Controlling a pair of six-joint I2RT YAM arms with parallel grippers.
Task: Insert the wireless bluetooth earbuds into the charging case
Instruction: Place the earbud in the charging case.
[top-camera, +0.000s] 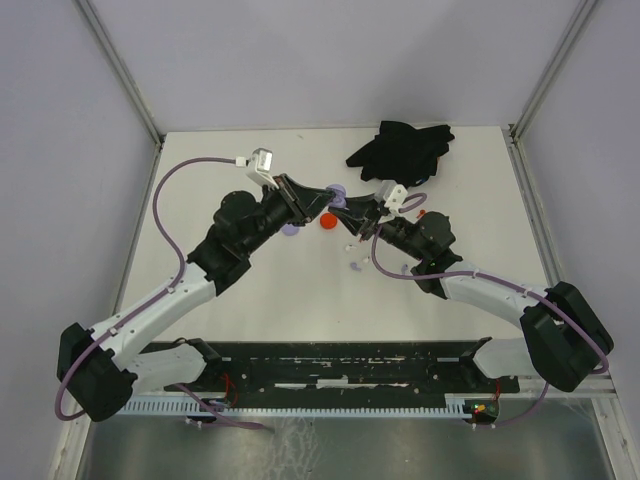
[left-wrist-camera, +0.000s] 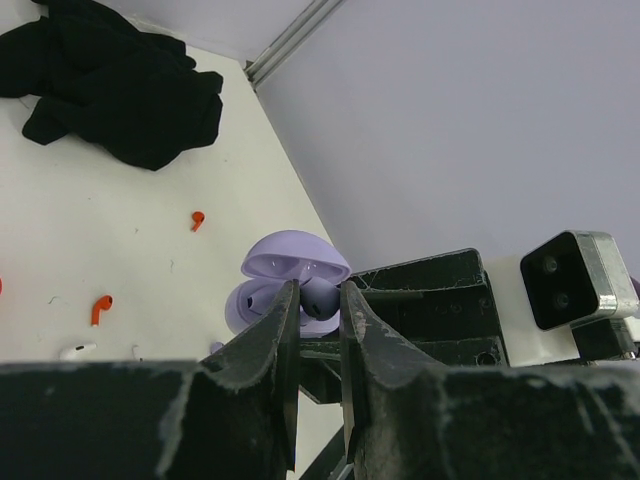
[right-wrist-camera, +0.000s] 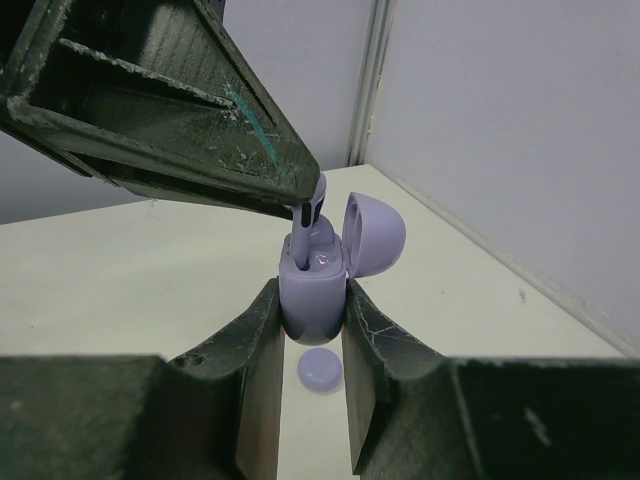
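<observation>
Lavender charging case (top-camera: 338, 194) hangs over mid-bench (top-camera: 250, 300), between both claws. Left wrist: left claw (left-wrist-camera: 320, 289) pinches a lavender earbud (left-wrist-camera: 320, 301) at the case's open mouth. Right wrist: right claw (right-wrist-camera: 311, 292) clamps the opened case's body.

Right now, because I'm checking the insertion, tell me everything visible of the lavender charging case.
The lavender charging case is glossy rounded plastic, upright, hinged lid open. The right gripper clamps its body from both sides. A lavender earbud, pinched by the left gripper, reaches into its top.
</observation>
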